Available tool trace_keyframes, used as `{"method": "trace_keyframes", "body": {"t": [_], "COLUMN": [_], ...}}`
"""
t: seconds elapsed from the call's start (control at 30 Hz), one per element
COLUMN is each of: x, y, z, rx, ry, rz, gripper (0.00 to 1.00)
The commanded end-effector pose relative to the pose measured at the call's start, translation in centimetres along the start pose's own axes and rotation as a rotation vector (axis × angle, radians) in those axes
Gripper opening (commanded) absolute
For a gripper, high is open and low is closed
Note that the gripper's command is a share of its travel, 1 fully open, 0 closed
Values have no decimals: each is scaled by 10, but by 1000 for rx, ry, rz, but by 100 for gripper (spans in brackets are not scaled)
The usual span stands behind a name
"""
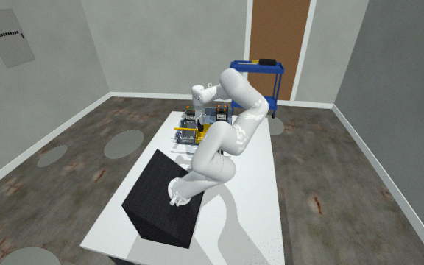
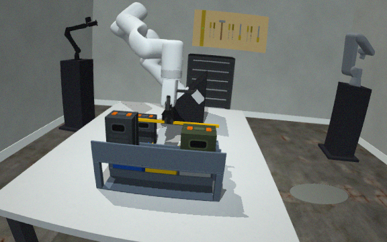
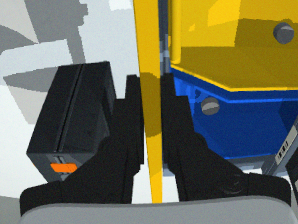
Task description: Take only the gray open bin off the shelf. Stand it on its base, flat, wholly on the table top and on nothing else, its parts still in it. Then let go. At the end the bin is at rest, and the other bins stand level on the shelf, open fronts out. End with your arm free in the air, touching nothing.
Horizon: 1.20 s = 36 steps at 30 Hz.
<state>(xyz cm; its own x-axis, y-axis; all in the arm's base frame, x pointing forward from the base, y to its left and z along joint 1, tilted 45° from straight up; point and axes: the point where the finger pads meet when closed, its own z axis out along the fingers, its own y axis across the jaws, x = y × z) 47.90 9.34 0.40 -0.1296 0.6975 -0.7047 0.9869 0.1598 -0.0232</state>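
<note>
A grey-blue shelf (image 2: pixel 158 166) stands on the white table. Its lower level holds a blue bin (image 2: pixel 127 167), a yellow bin (image 2: pixel 160 171) and the gray open bin (image 2: pixel 195 174) side by side, seen here from behind. The gray bin also shows in the top view (image 1: pixel 185 135). A thin yellow bar (image 2: pixel 180 123) is held up in the air above the bins. My gripper (image 2: pixel 167 115) points down and is shut on this bar (image 3: pixel 148 43). The wrist view shows the yellow bin (image 3: pixel 233 23) and the blue bin (image 3: pixel 233 123) beside the fingers.
On the shelf top stand a dark grey box (image 2: pixel 121 128), a black box (image 2: pixel 146 129) and a green box (image 2: pixel 198 138), all with orange tabs. A large black block (image 1: pixel 162 199) carries the arm's base at the table's other end. A blue cart (image 1: pixel 258 82) stands by the door.
</note>
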Motion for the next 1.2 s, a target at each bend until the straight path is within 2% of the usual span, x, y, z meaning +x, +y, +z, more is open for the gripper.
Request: {"method": "trace_keyframes", "body": {"t": [0.0,0.07,0.47,0.63,1.17], "x": [0,0,0,0,0], "y": [2,2,2,3,2], "z": [-23,-37,-37,-28,-24], "rx": [-7,-7,-7,-7,-7], "ry": [3,3,3,3,3], "rz": [2,2,2,2,2], "gripper": [0,0,0,0,0]}}
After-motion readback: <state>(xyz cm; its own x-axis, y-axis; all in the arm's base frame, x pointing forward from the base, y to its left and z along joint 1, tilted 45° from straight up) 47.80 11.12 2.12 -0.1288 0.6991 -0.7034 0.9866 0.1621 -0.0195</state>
